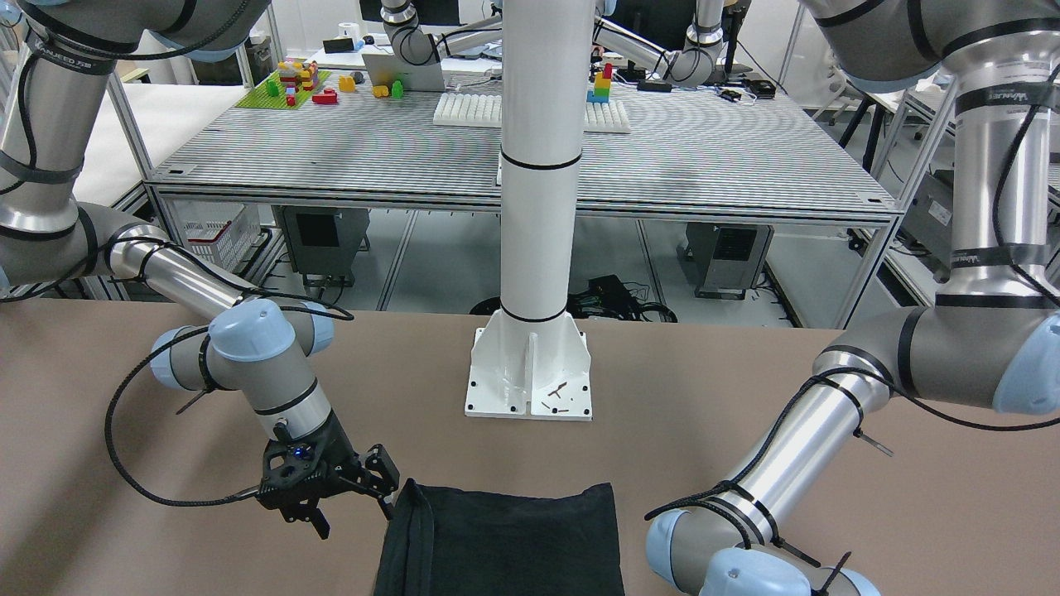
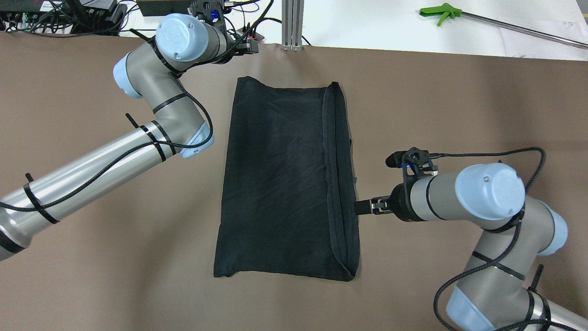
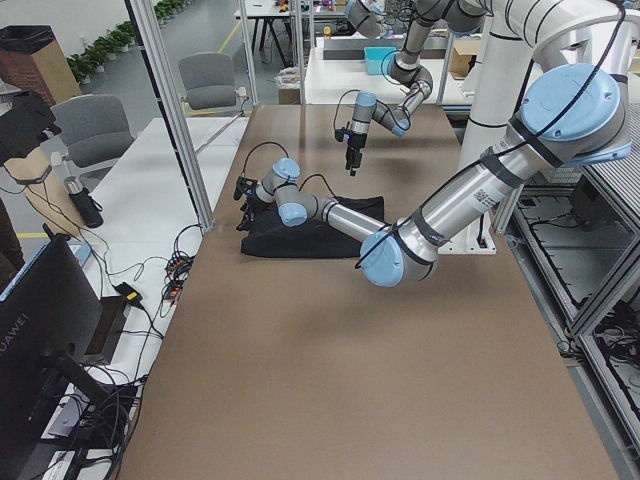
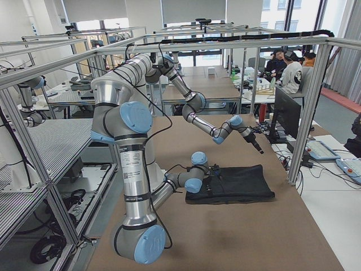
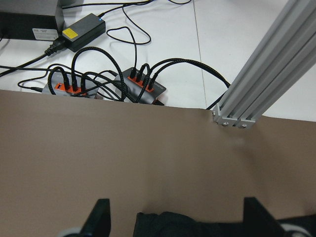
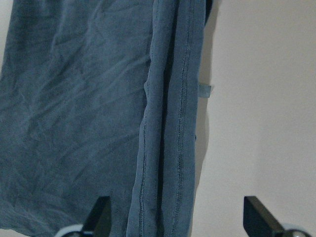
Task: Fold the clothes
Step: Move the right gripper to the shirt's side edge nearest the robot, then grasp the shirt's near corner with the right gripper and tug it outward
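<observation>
Grey chairs (image 3: 207, 85) and a slatted metal table (image 1: 331, 157) furnish the room.

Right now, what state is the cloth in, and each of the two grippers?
black cloth: lying flat on the table, hems layered along its right side, not gripped.
left gripper: jaws open, near the cloth's far corner.
right gripper: jaws open, at the hemmed edge, not closed on it.
</observation>
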Tool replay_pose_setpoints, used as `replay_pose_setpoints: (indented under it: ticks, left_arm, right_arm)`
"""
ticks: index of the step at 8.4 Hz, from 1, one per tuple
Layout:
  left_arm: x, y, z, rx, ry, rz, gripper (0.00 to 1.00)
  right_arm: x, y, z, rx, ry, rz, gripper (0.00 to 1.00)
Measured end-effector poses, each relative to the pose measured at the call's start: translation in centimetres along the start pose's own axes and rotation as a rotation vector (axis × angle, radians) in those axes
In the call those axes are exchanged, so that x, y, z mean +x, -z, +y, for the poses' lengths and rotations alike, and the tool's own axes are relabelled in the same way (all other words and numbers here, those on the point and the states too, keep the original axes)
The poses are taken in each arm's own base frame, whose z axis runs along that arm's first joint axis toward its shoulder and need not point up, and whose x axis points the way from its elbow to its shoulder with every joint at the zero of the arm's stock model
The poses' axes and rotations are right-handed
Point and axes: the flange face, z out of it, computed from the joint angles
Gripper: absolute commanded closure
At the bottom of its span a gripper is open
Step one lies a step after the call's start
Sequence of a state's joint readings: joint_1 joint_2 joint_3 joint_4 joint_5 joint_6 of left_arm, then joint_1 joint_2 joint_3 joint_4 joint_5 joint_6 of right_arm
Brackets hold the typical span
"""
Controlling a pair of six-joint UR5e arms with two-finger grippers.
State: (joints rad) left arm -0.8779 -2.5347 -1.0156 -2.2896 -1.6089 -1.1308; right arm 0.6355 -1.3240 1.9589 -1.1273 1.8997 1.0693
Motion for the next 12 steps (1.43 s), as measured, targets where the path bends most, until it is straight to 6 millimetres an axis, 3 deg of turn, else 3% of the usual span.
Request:
replay_pose_setpoints:
  ticks: [3, 5, 12]
  left_arm:
    - [-0.2, -0.1, 0.0, -0.001, -0.001, -0.002, 0.05]
    - [-0.8, -0.3, 0.3, -0.005, -0.004, -0.008, 0.05]
    - [-1.2, -0.6, 0.7, -0.01, -0.008, -0.013, 0.05]
  right_arm:
    - [-4.2, -3.7, 3.9, -0.005, 0.115, 0.058, 0.09]
    - [-5.8, -5.5, 6.8, 0.001, 0.156, 0.088, 0.14]
    - [-6.8, -9.2, 10.9, 0.026, 0.201, 0.162, 0.34]
